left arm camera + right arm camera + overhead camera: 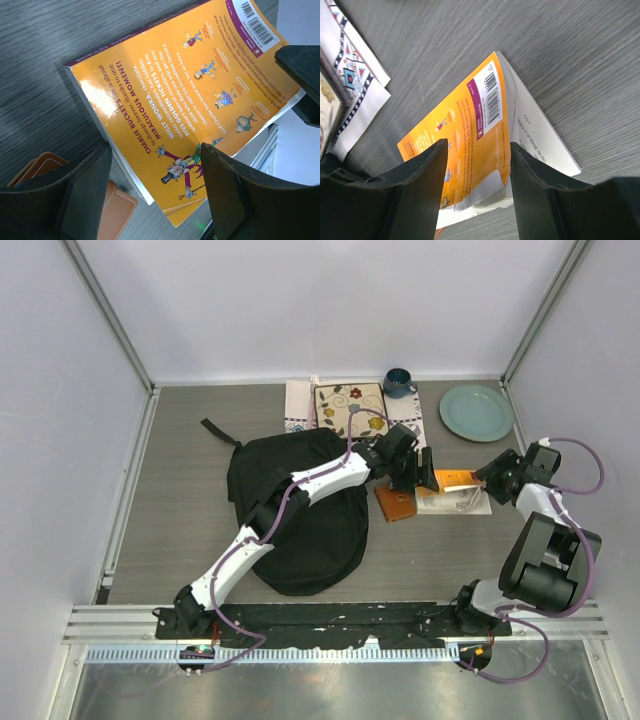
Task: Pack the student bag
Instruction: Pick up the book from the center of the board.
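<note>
Student bag (320, 550): it lies flat on your counter (180, 490), left of centre, with your left arm stretched across it.
Left pincer (155, 165): its jaws stand apart at the orange book (175, 90); you cannot tell whether it is gripping.
Right pincer (477, 155): it is astride the book's lifted cover; likewise unclear.

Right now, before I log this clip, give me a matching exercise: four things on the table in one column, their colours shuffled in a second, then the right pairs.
Things:
1. student bag
2. mug
3. plate
4. book

Colours:
a. pale green
b. orange cover
c. black
d. dark blue

Pairs: 1-c; 2-d; 3-a; 4-b
</note>
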Controlling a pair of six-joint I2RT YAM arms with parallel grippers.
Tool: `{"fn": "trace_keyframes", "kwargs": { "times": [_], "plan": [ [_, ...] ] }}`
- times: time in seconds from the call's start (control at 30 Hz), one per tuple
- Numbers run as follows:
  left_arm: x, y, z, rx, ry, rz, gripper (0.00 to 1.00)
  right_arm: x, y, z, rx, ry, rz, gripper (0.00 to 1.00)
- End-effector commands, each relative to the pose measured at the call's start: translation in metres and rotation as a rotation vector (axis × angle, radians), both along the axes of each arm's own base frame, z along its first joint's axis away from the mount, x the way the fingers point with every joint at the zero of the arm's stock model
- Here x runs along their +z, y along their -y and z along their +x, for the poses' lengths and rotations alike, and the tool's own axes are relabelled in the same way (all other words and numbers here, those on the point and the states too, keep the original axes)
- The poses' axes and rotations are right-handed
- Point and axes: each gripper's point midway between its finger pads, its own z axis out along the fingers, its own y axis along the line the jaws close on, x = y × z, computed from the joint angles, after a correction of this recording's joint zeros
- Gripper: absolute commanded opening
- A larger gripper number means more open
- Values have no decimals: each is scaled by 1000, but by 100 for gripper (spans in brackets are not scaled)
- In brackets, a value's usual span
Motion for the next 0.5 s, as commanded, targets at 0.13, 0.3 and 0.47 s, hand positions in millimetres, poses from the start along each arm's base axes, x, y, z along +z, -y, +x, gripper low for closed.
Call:
{"fn": "trace_keyframes", "kwargs": {
  "times": [0.13,0.3,0.47],
  "plan": [
    [2,20,-24,-75,-42,-57,73,-18,-11,-14,25,-129,39,52],
    [2,18,-21,-67,-45,-56,72,-17,-4,-17,7,-147,2,49],
    [5,19,-20,-72,-43,-66,72,-22,-3,-21,23,-190,-5,54]
  ]
}}
